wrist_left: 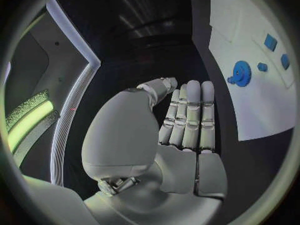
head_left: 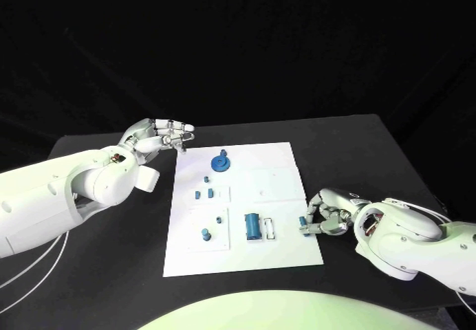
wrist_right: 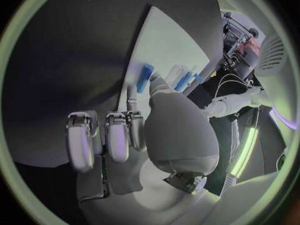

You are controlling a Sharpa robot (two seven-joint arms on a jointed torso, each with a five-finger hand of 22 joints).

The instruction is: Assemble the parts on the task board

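Note:
The white task board (head_left: 283, 172) lies mid-table. On it are a blue gear (head_left: 220, 163), small blue blocks (head_left: 206, 194), two short pegs (head_left: 206, 234) and a blue cylinder (head_left: 254, 225). My right hand (head_left: 329, 214) sits at the board's right edge, thumb and a finger pinching a small blue peg (head_left: 303, 222); its other fingers are curled in. The right wrist view shows that peg (wrist_right: 145, 77) at the fingertips over the board (wrist_right: 156, 40). My left hand (head_left: 159, 137) hovers off the board's far left corner with straight fingers, holding nothing. The gear (wrist_left: 240, 73) lies just to the right of the left hand (wrist_left: 187, 120).
Bare black table (head_left: 337, 141) surrounds the board on all sides. A thin pale piece (head_left: 269, 227) lies right beside the blue cylinder. More blue parts (wrist_right: 185, 80) show past the right hand.

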